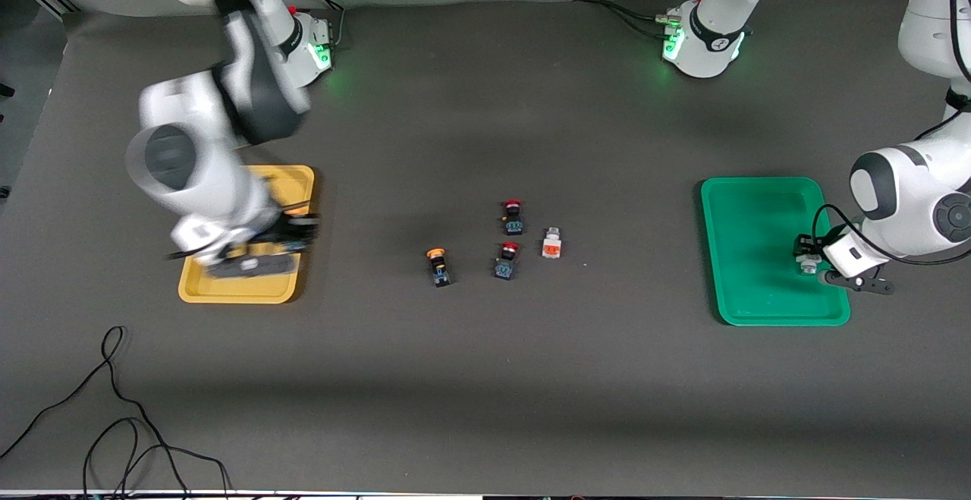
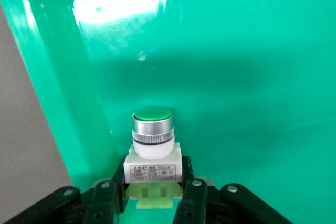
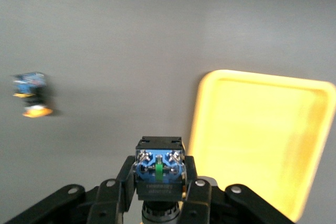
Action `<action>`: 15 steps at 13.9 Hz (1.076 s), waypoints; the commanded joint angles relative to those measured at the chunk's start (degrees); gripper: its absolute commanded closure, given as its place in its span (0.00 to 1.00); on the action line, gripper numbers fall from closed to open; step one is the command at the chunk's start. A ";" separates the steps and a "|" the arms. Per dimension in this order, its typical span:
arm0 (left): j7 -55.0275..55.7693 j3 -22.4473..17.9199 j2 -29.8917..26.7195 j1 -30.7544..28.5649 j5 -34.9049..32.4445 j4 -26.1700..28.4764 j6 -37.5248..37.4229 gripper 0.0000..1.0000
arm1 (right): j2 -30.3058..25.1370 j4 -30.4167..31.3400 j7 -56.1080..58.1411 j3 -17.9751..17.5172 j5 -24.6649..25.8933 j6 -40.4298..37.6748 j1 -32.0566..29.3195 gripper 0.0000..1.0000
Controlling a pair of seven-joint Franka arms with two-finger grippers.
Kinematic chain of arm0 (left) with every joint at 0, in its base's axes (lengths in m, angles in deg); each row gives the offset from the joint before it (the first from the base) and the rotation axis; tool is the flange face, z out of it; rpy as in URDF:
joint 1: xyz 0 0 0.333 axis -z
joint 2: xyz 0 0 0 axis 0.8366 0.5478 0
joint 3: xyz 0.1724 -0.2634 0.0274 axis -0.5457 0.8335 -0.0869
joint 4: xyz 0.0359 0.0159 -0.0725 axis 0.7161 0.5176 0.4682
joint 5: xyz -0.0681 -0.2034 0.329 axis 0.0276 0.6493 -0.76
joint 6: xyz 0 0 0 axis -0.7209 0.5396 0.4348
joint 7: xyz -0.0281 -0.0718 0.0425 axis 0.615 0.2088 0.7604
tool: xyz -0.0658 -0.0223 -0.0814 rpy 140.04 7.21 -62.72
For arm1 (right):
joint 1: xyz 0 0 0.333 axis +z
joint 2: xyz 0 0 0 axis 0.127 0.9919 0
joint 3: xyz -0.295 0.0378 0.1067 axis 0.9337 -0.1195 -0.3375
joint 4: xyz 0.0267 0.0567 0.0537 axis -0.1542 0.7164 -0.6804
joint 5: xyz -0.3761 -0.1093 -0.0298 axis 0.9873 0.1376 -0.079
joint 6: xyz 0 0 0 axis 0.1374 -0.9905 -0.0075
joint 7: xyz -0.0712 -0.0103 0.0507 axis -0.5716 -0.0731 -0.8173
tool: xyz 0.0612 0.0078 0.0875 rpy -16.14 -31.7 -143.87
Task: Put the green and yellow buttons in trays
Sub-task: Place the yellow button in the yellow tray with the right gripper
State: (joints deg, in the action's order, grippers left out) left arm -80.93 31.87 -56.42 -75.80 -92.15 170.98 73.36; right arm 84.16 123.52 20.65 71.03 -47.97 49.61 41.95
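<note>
My left gripper is shut on the white body of a green-capped button and holds it low over the green tray, near the tray's edge at the left arm's end. My right gripper is shut on a dark blue-bodied button whose cap is hidden. It hangs over the yellow tray's edge that faces the loose buttons. On the table lie an orange-yellow-capped button and a white-bodied button with an orange-red face.
Two red-capped dark switches lie between the loose buttons at mid-table. A black cable loops on the table near the front camera, toward the right arm's end. The yellow tray's floor shows bare in the right wrist view.
</note>
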 commanded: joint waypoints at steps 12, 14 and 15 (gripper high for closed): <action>8.78 5.99 -6.62 0.99 0.81 -7.66 -18.60 0.00 | 13.71 25.51 47.39 17.27 -31.01 32.54 -1.17 0.64; 14.92 11.87 -7.33 0.99 1.94 -13.81 -28.01 0.00 | 13.71 25.07 46.87 17.27 -31.02 32.37 -1.43 0.28; 20.53 15.47 -7.25 1.08 2.65 -15.93 -30.41 0.00 | 13.71 24.12 46.61 17.27 -31.10 32.19 -1.52 0.03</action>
State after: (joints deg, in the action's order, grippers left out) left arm -68.24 42.39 -63.06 -75.40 -90.59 159.13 48.65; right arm 98.37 149.32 65.97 87.89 -77.28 82.37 40.30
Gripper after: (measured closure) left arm 0.000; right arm 0.573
